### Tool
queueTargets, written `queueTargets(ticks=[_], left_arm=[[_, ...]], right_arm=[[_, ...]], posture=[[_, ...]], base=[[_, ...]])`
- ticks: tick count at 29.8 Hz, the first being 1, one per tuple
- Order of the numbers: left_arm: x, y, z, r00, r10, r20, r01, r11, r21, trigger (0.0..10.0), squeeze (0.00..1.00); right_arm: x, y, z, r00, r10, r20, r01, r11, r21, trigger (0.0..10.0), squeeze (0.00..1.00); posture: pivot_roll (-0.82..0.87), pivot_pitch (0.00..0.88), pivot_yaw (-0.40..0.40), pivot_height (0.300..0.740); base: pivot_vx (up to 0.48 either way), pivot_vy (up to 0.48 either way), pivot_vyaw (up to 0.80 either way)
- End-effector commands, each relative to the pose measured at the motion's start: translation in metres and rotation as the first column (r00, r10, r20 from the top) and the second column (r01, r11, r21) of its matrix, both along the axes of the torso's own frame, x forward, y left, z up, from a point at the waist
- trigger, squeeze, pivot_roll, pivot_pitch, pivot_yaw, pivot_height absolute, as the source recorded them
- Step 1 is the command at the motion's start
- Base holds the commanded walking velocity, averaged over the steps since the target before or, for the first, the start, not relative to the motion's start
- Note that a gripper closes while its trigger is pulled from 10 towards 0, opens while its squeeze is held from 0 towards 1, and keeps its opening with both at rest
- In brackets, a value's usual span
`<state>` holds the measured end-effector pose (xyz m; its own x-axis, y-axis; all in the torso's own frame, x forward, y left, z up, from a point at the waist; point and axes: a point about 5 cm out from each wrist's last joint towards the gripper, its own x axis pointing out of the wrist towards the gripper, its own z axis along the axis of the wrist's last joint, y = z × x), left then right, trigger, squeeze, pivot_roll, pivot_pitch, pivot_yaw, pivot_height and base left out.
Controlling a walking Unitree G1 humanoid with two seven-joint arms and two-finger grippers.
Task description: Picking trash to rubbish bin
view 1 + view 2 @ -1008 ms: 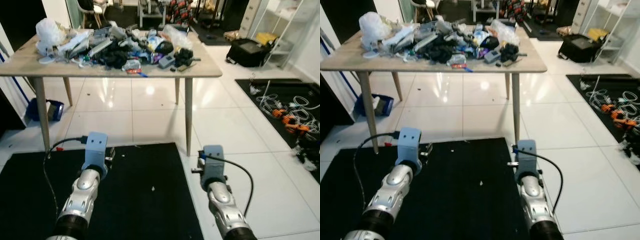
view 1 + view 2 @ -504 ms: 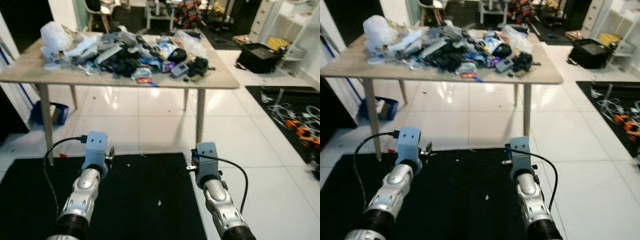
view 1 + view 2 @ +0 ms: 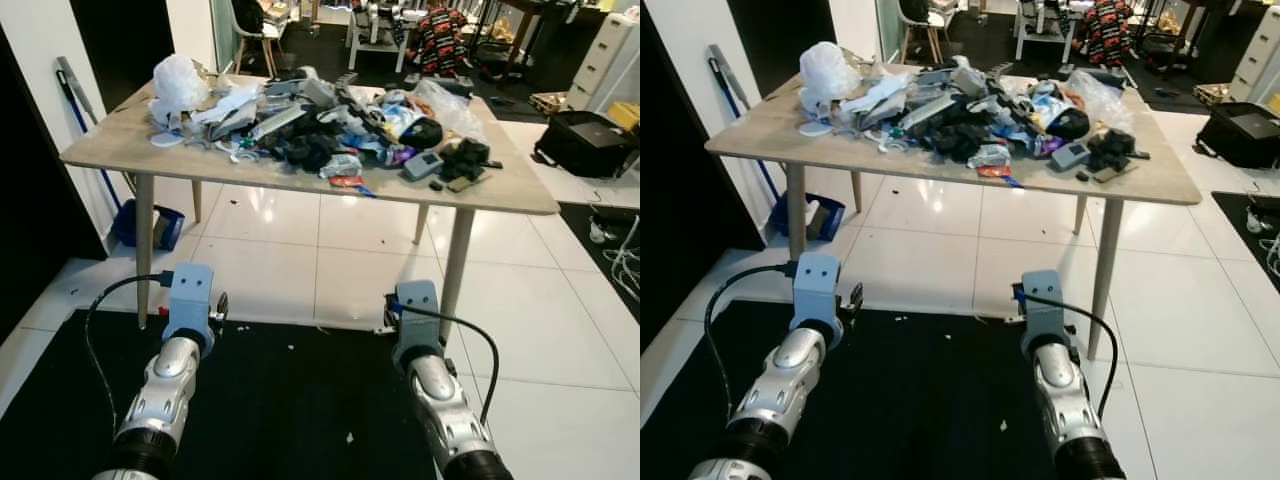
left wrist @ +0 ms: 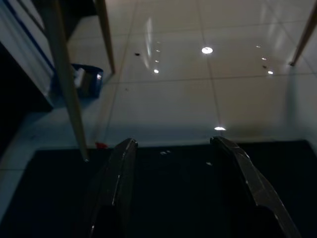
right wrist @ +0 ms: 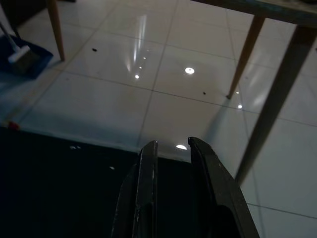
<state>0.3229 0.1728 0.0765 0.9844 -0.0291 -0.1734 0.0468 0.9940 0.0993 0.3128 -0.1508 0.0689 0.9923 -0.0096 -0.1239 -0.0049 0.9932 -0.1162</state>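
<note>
A heap of trash (image 3: 320, 125) covers a wooden table (image 3: 510, 190) ahead of me: a white plastic bag (image 3: 178, 80), wrappers, dark scraps and a grey gadget (image 3: 422, 165). Both arms reach forward low over a black mat (image 3: 290, 400), short of the table. In the left wrist view, my left gripper (image 4: 173, 144) is open and holds nothing, with the mat below it. The right gripper (image 5: 172, 144) has its fingers close together, empty, pointing at the white tiles beside a table leg (image 5: 277, 104).
A blue dustpan (image 3: 150, 225) lies under the table's left end, and a mop handle (image 3: 85, 110) leans on the wall. A black bag (image 3: 590, 140) sits on the floor at the right. Chairs and shelves stand behind the table. Small crumbs dot the mat.
The whole picture has shifted: the camera has turned left and the table now sits more central and closer. Both arms keep the same pose.
</note>
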Motion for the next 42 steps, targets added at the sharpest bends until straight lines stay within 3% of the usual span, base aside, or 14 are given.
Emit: queueTargets(ticks=[1,9,14,25,30,34,42], left_arm=[[0.001,-0.003,0.002,1.0,-0.015,0.002,0.015,1.0,0.003,10.0,0.0],[0.005,-0.006,0.012,0.999,-0.026,0.036,0.026,1.0,-0.008,10.0,0.0],[0.01,-0.012,0.024,0.996,-0.05,0.077,0.052,0.998,-0.022,10.0,0.0],[0.01,-0.019,0.038,0.99,-0.071,0.123,0.076,0.996,-0.042,10.0,0.0],[0.006,-0.032,0.054,0.97,-0.15,0.192,0.169,0.982,-0.084,10.0,0.0],[0.002,-0.04,0.055,0.956,-0.212,0.205,0.231,0.97,-0.073,10.0,0.0],[-0.003,-0.04,0.057,0.941,-0.263,0.212,0.285,0.955,-0.078,10.0,0.0]], right_arm=[[-0.001,-0.004,-0.001,1.0,-0.019,-0.003,0.019,1.0,0.013,10.0,0.0],[0.0,-0.007,0.004,0.999,-0.027,0.018,0.026,1.0,0.014,10.0,0.0],[0.004,-0.008,0.025,0.994,-0.036,0.105,0.037,0.999,-0.006,10.0,0.0],[0.008,-0.006,0.045,0.982,-0.02,0.186,0.024,0.999,-0.021,10.0,0.0],[0.009,-0.003,0.054,0.976,-0.005,0.22,0.011,1.0,-0.026,10.0,0.0],[0.009,-0.003,0.054,0.976,-0.01,0.219,0.016,1.0,-0.025,10.0,0.0],[0.006,-0.004,0.052,0.978,-0.012,0.21,0.02,0.999,-0.04,10.0,0.0]], posture=[[-0.04,0.051,0.006,0.74],[-0.04,0.055,0.007,0.74],[-0.04,0.057,0.007,0.74],[-0.05,0.062,0.004,0.74],[-0.05,0.06,0.004,0.74],[-0.05,0.059,0.003,0.74],[-0.05,0.059,0.004,0.74]], base=[[0.36,0.0,0.0],[0.363,0.0,-0.74],[0.363,0.0,0.0],[0.363,0.0,0.0],[0.362,0.0,0.0],[0.364,0.0,0.0],[0.362,0.0,0.0]])
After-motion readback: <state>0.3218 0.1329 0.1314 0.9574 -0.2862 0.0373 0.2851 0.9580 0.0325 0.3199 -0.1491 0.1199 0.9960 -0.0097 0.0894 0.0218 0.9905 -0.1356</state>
